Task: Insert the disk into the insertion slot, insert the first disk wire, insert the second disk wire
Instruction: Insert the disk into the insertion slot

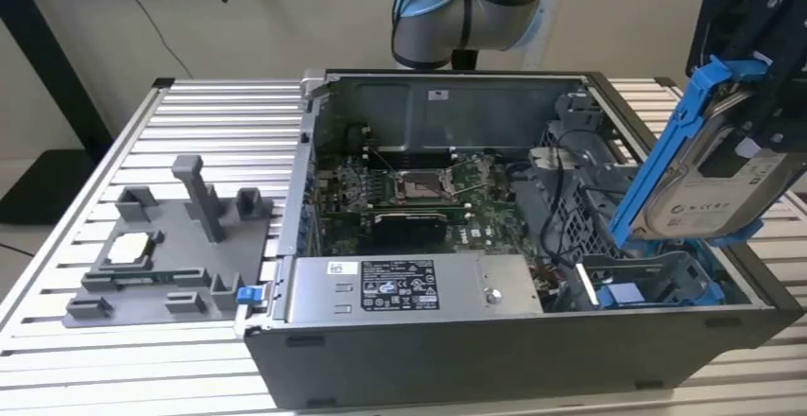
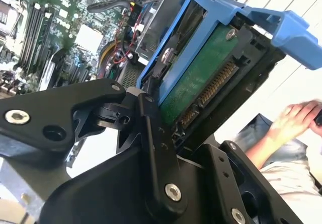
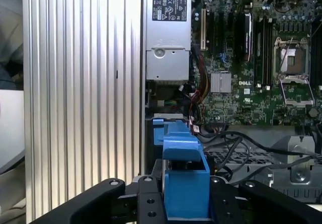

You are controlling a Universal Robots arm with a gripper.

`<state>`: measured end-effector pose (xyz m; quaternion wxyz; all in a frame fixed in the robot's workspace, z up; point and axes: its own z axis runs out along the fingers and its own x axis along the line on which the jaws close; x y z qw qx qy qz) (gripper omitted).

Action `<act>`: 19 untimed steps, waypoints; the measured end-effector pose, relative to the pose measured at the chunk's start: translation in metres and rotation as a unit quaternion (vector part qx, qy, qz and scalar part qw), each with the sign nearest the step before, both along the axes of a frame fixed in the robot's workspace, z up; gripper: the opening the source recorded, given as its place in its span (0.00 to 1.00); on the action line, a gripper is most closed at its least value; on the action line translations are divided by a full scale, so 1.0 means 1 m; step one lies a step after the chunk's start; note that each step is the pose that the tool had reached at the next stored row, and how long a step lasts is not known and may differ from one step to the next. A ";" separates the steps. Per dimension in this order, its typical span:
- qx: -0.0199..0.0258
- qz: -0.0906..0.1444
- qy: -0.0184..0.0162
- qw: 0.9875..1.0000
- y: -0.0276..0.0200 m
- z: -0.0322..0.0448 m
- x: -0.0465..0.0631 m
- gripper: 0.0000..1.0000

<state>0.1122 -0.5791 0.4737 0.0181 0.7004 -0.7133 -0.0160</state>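
Clenched tool [image 1: 746,137] grasping one disk [image 1: 696,165] | held tilted just above one insertion slot [image 1: 649,284], not yet inside | one white label [image 1: 706,208] on disk, print unreadable | one labelled power-supply box [image 1: 403,288] in case [image 1: 505,359]

1. You had the disk [image 1: 701,182] at the exterior view's right, silver-grey with a white label, clipped in a bright blue carrier frame [image 1: 664,151].
2. Your gripper [image 1: 746,137] was black.
3. In the second wrist view, the disk's circuit board [image 2: 201,78] was green.
4. The insertion slot [image 1: 662,279] was grey with blue rails.
5. Your motherboard [image 1: 417,189] was dark green, and the power-supply box [image 1: 403,288] was grey with a black-and-white label.
6. The table [image 1: 189,113] was silver, striped with parallel ribs.
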 end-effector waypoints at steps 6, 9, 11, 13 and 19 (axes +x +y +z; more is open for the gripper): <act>0.000 0.000 0.000 1.000 0.0000 -0.0071 0.000 0.00; 0.000 0.000 0.000 1.000 0.0000 -0.0113 0.000 0.00; 0.000 0.000 0.000 1.000 0.0000 -0.0142 0.000 0.00; 0.000 0.000 0.001 1.000 0.0000 -0.0171 0.000 0.00; 0.000 0.000 0.001 1.000 0.0000 -0.0255 0.000 0.00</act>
